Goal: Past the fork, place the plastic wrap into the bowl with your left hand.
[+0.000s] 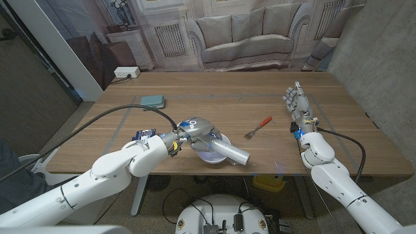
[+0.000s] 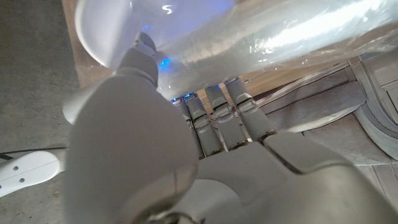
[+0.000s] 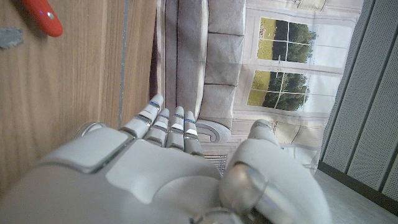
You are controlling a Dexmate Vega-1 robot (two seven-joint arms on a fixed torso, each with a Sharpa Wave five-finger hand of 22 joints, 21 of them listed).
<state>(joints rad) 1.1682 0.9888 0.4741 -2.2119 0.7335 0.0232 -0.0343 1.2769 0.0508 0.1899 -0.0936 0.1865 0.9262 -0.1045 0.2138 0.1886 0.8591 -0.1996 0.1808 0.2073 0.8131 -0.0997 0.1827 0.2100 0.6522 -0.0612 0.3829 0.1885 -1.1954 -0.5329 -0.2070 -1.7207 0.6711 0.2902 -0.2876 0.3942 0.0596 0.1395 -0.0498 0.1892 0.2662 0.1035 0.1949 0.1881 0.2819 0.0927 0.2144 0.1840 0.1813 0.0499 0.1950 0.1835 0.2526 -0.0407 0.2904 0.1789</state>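
2 arms in over a brown wooden table (image 1: 214, 104), plank grain running side to side, faint pale tape lines on the top. Left hand (image 1: 194, 128) sits over the bowl (image 1: 218, 156) near the front edge and holds the plastic wrap (image 1: 232, 151): a clear roll lying tilted, one end in the hand, the other end sticking out over the rim toward the robot's right. Left wrist view shows the fingers (image 2: 214, 118) curled up against the glossy roll (image 2: 280, 34), white bowl rim (image 2: 99, 43) just beside it.

Fork (image 1: 259, 126) with a red handle lies flat on the table between the bowl and the right hand, apart from both. Right wrist view catches the red handle end (image 3: 43, 15) on the wood.

Right hand (image 1: 296, 103) is held in the air near the table's right side, fingers (image 3: 168, 121) straight and side by side, gripping nothing.

Teal pad (image 1: 152, 101) lies flat on the far left part of the table. Backdrop behind the table is a printed room scene with a grey sofa (image 1: 250, 36) and panelled walls; a white power strip (image 1: 126, 72) sits at its foot past the table's far left corner. Grey textured wall on the right side.
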